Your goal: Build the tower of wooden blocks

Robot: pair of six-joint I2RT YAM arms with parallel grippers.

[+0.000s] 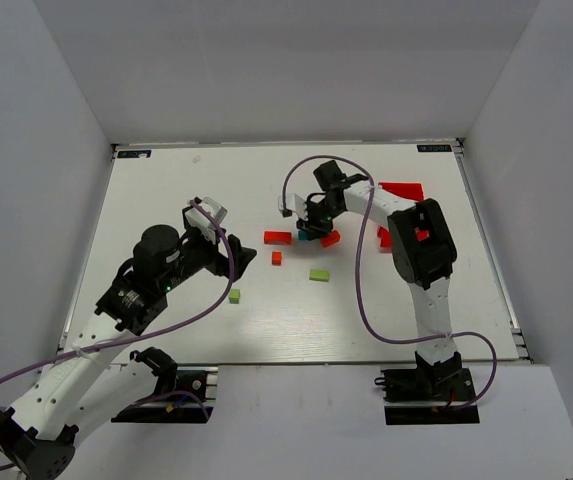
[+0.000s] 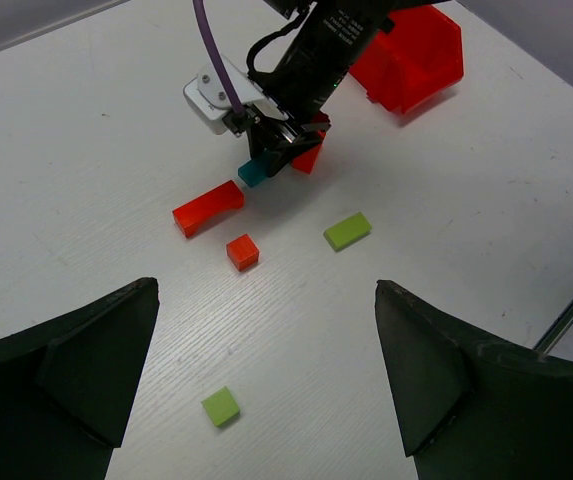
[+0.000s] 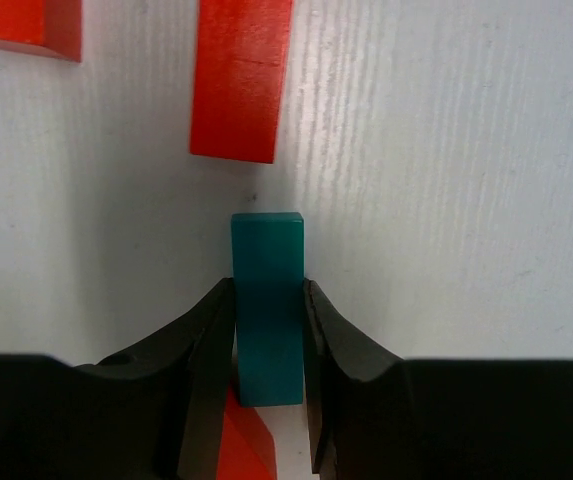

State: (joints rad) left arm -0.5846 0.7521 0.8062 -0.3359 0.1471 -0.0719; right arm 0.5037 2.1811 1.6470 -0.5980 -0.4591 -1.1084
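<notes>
Grey walls enclose a white table (image 1: 166,200). In the top view, the right gripper (image 1: 310,226) is lowered at centre over a teal-blue wooden block (image 1: 303,237). A long red wooden bar (image 1: 278,237) lies at its nine o'clock and a red plastic tray (image 1: 403,190) at two o'clock.

From the left wrist, the left gripper (image 2: 264,295) is spread wide, holding nothing. A small red wooden cube (image 2: 243,251) sits at twelve o'clock and a lime-green cube (image 2: 221,405) at six.

From the right wrist, the pads (image 3: 216,340) pinch the teal block's long sides, with the red bar at twelve o'clock.
</notes>
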